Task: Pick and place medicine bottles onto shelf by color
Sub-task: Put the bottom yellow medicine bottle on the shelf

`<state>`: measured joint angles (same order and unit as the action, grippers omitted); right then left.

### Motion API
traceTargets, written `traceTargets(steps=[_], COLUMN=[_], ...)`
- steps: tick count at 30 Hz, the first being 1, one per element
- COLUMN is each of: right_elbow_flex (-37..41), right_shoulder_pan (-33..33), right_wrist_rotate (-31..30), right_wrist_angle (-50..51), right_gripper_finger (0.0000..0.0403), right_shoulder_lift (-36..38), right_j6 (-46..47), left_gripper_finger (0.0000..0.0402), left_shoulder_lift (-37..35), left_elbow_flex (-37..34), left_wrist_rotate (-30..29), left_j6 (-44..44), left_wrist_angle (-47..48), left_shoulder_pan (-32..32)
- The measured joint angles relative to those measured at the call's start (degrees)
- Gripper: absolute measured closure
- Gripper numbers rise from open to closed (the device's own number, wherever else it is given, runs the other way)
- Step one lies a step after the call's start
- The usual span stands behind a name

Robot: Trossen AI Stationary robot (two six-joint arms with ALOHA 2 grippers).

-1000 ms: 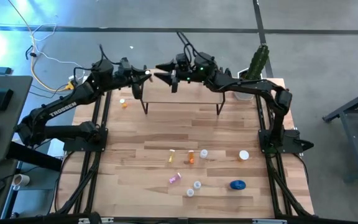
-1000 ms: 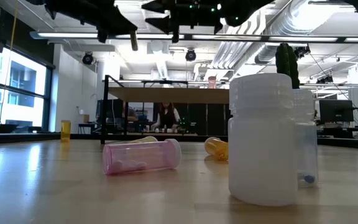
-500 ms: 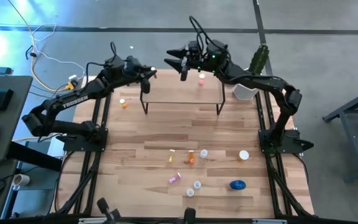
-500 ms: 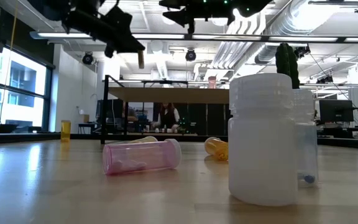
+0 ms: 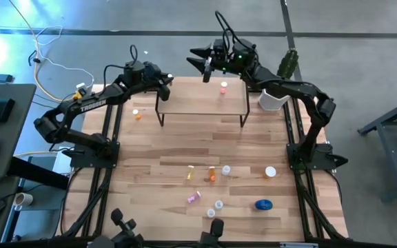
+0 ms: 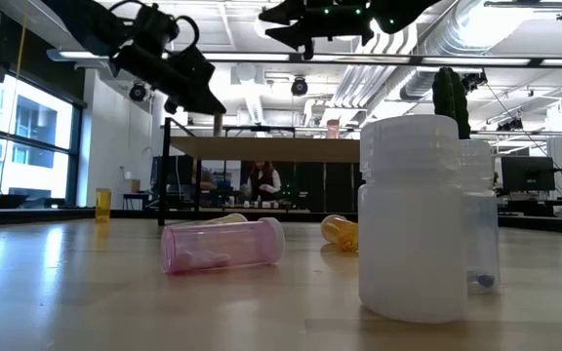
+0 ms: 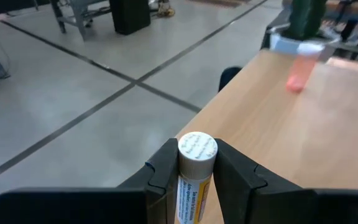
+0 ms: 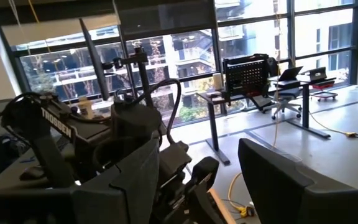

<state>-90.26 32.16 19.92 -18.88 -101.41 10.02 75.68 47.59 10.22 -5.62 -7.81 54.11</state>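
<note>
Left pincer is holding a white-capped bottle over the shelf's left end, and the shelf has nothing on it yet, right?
Not quite: the shelf already carries a pink bottle, as the high view shows. The rest holds: the left pincer is shut on a white-capped bottle at the shelf's left end.

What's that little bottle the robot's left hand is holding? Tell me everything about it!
The little bottle is a thin tube with a round white cap that has tiny writing on top. Its side has a yellowish label with small print. It looks like plastic. The left gripper pinches it between two dark fingers, cap pointing up, just at the corner of the light-wood shelf. Only the fingers touch it.
</note>
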Motion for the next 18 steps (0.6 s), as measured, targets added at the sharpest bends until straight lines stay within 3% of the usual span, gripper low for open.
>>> traceTargets(steps=[18], right_elbow_flex=[0.0], right_shoulder_pan=[0.5], right_wrist_rotate=[0.0], right_wrist_angle=[0.7], right_gripper_finger=[0.0192], right_shoulder_lift=[0.0], right_j6=[0.0], left_gripper_finger=[0.0329], left_shoulder_lift=[1.6], left_elbow_flex=[0.0], left_wrist_rotate=[-2.3], left_j6=[-2.1], left_wrist_angle=[2.0], left_shoulder_pan=[0.0])
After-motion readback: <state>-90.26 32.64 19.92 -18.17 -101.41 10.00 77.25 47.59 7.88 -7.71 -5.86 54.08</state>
